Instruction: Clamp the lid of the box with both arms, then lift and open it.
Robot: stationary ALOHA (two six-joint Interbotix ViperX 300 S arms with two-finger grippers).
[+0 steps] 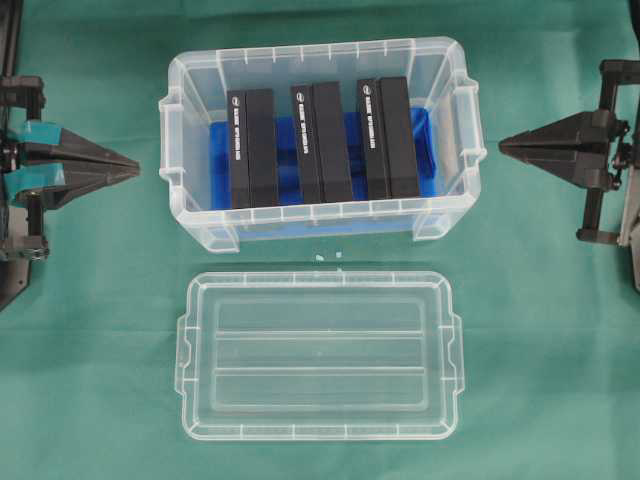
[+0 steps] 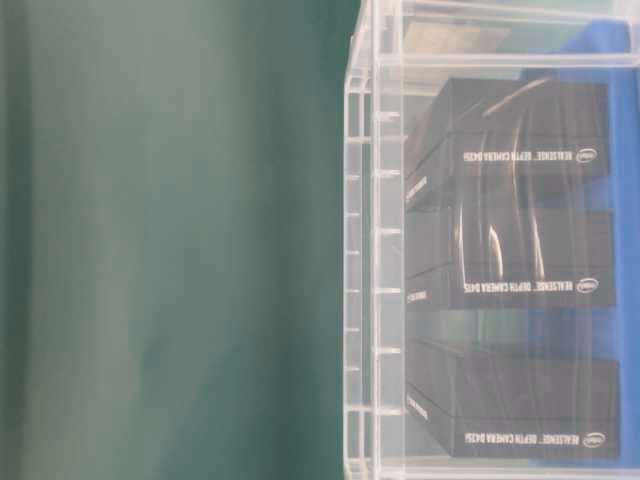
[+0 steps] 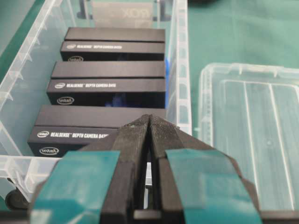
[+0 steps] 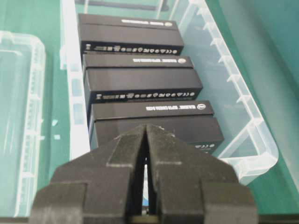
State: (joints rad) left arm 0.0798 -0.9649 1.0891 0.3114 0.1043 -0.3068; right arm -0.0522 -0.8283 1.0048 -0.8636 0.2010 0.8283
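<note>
The clear box (image 1: 200, 70) stands uncovered at the table's middle back, with three black blocks (image 1: 320, 140) upright on a blue insert inside it. Its clear lid (image 1: 320, 355) lies flat on the green cloth in front of it, apart from the box. My left gripper (image 1: 135, 168), banded in teal tape, sits shut left of the box with nothing between its tips. Right of the box my right gripper (image 1: 502, 145) is likewise shut and empty. From the left wrist the shut tips (image 3: 149, 116) face the box end (image 3: 180, 70), lid (image 3: 252, 135) to the right. In the right wrist view the tips (image 4: 147, 126) face the box (image 4: 243, 112), lid (image 4: 21, 116) at left.
Green cloth (image 1: 90, 330) covers the table on all sides of the box and lid. Two small white specks (image 1: 322, 257) lie between box and lid. The table-level view shows the box wall (image 2: 370, 250) close up, with the blocks (image 2: 520, 130) behind it.
</note>
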